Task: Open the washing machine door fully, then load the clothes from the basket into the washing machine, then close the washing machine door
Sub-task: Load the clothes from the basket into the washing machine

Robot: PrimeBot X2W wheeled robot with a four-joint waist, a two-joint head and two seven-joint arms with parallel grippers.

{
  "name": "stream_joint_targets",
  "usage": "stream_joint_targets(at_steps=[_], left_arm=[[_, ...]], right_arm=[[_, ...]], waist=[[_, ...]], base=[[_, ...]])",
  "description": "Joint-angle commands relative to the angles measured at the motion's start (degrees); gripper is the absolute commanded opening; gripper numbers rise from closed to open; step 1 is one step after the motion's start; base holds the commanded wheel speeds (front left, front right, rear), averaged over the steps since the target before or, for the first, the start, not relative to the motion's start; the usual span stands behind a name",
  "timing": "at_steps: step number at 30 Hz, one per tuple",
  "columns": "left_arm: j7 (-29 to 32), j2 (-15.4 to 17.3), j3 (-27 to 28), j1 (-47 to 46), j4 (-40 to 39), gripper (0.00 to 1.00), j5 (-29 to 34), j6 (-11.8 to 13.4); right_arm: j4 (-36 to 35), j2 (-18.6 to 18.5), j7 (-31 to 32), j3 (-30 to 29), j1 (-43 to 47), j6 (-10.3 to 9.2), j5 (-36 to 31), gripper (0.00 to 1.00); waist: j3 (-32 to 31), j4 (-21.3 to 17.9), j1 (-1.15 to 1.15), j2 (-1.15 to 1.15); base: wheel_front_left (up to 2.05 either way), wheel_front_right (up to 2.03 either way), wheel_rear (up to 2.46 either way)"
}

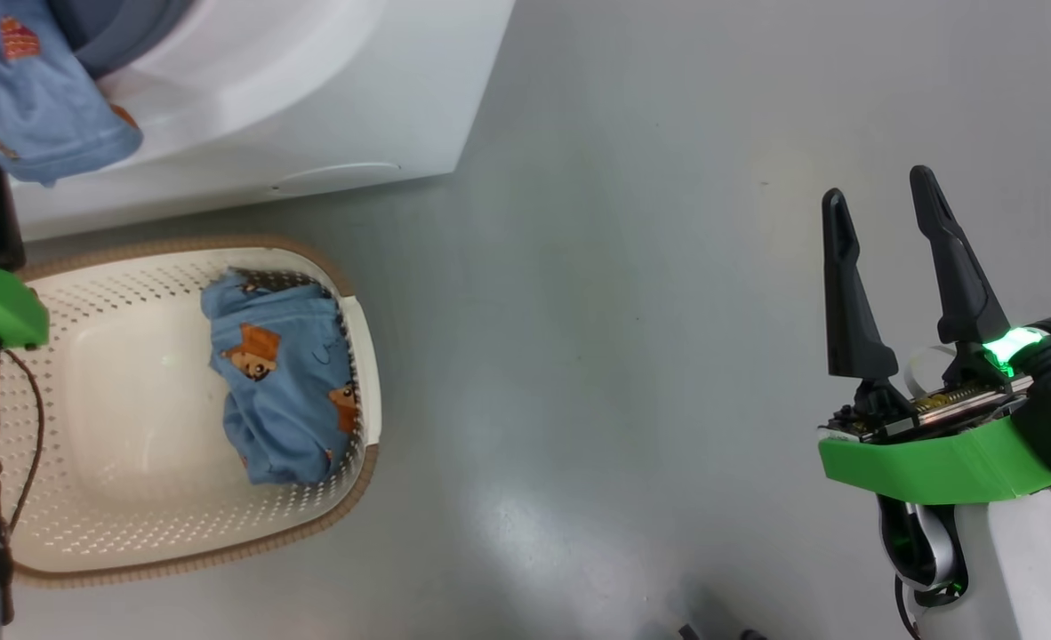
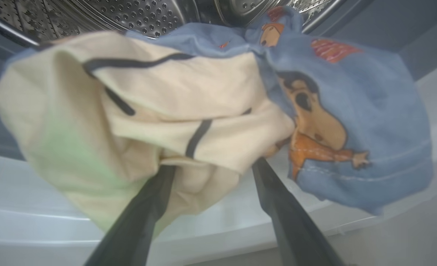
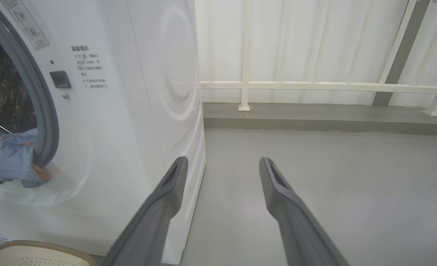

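left gripper (image 2: 214, 164): your fingers stand spread, tips tucked under the clothes (image 2: 366, 111) draped over the washing machine (image 1: 312, 89) opening.
right gripper (image 1: 878, 187): yours, spread wide, empty, above the floor (image 1: 623, 356).
basket (image 1: 134, 533): one blue garment (image 1: 281, 382) lies against its right wall.

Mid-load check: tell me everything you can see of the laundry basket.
The laundry basket is cream-white perforated plastic, a rounded rectangle with a brown woven-look rim. It stands upright on the grey floor just in front of the washing machine. One light blue garment with orange-brown cartoon figures lies bunched against its right wall; the rest of its bottom is bare.
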Motion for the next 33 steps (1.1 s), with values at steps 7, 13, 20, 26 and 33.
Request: stream_joint_targets(at_steps=[7,13,20,26,33], left_arm=[[-0.4,2.9,0.5,-3.1,-0.4,0.0,0.9,0.1],[-0.4,2.4,0.4,-3.8,-2.0,0.0,0.2,-0.6],[-0.4,0.9,-0.7,-2.4,-5.7,0.0,-1.2,-1.2],[-0.4,-0.3,-1.9,-0.9,-9.0,0.0,-2.9,-1.4],[-0.4,-0.4,-5.8,0.8,-11.5,0.0,-5.4,-1.5]], right_arm=[[-1.7,0.2,-0.3,1.5,-0.5,0.41,1.7,1.0],[-1.7,0.2,-0.3,1.0,-0.6,0.41,2.5,1.0],[-1.6,0.2,-0.3,0.7,-0.7,0.41,3.0,1.0],[-1.5,0.2,-0.3,0.7,-0.7,0.41,3.1,1.0],[-1.3,0.2,-0.3,1.0,-0.4,0.41,3.2,1.0]], waist=[[0.8,-0.8,0.0,0.0],[0.7,-0.6,0.0,0.0],[0.1,0.0,0.0,0.0],[-0.4,0.7,0.0,0.0],[-1.4,1.0,0.0,0.0]], base=[[0.0,0.0,0.0],[0.0,0.0,0.0],[0.0,0.0,0.0],[0.0,0.0,0.0],[0.0,0.0,0.0]])
